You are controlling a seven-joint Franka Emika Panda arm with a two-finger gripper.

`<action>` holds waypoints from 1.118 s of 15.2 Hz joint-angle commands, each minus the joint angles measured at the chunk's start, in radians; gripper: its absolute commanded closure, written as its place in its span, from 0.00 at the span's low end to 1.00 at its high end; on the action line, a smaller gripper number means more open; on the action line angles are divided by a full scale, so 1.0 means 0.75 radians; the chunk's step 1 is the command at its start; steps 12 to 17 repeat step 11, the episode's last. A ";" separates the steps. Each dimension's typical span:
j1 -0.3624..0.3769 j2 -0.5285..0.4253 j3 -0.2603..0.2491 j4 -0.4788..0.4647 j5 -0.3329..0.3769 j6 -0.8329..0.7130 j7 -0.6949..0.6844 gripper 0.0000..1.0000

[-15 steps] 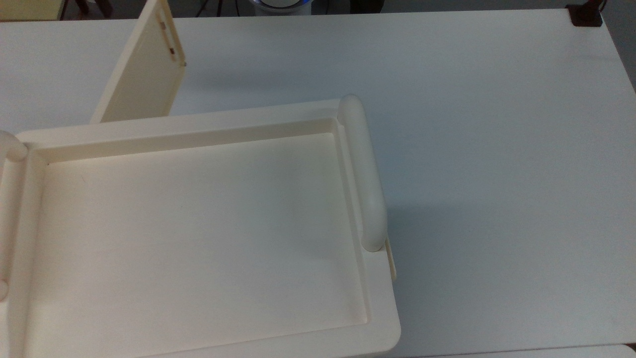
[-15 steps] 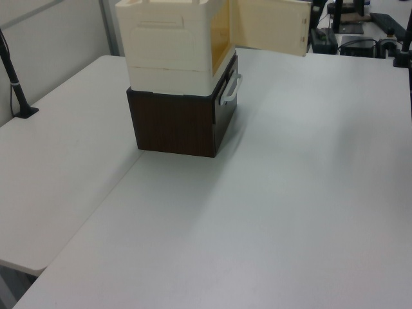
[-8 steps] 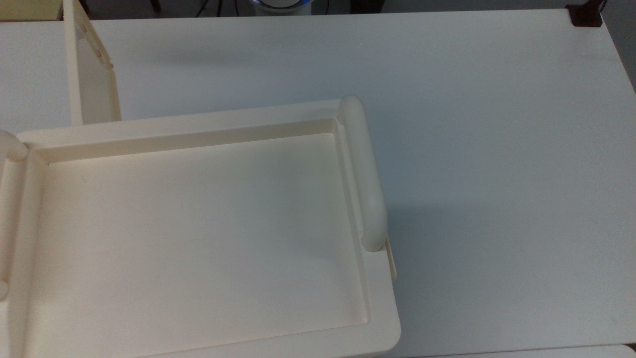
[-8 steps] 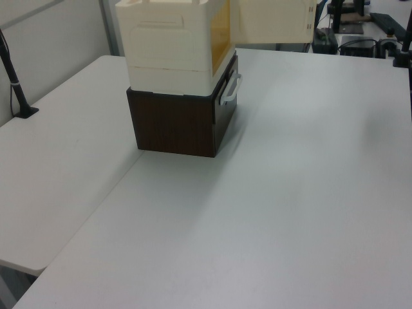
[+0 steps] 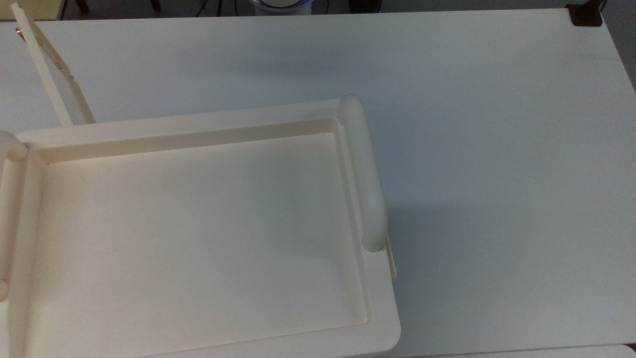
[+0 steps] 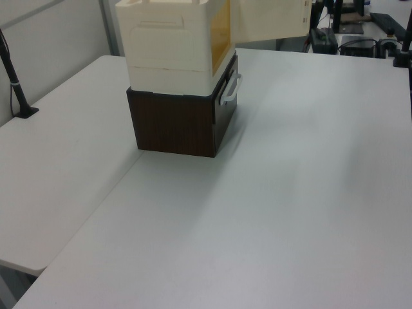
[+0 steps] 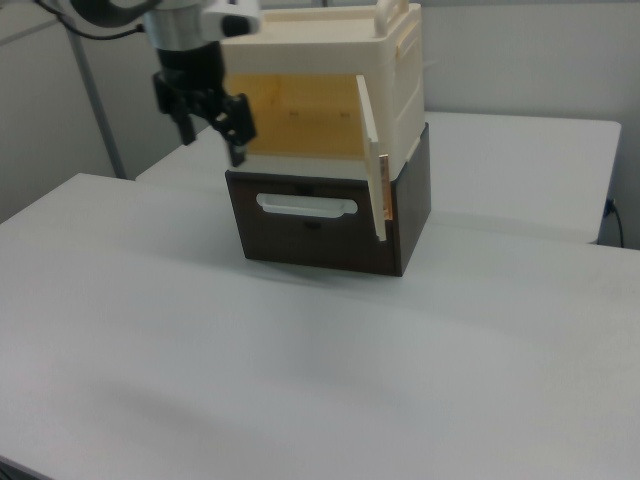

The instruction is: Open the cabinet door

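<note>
All but finished, judging by the cabinet door (image 7: 372, 160) standing swung out edge-on at the right view's right side of the cabinet (image 7: 392, 50), with the gripper (image 7: 212, 140) spread, empty and apart from it, likely for want of further pulling.

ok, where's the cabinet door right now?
The cabinet door is swung open, sticking out from the cabinet at the right view's right of the opening, above the dark drawer box.
</note>
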 commanded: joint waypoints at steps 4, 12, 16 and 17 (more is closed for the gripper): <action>0.155 0.069 -0.014 -0.039 -0.159 0.091 -0.005 0.00; 0.166 0.084 0.012 -0.037 -0.198 0.087 -0.018 0.00; 0.166 0.084 0.012 -0.037 -0.198 0.087 -0.018 0.00; 0.166 0.084 0.012 -0.037 -0.198 0.087 -0.018 0.00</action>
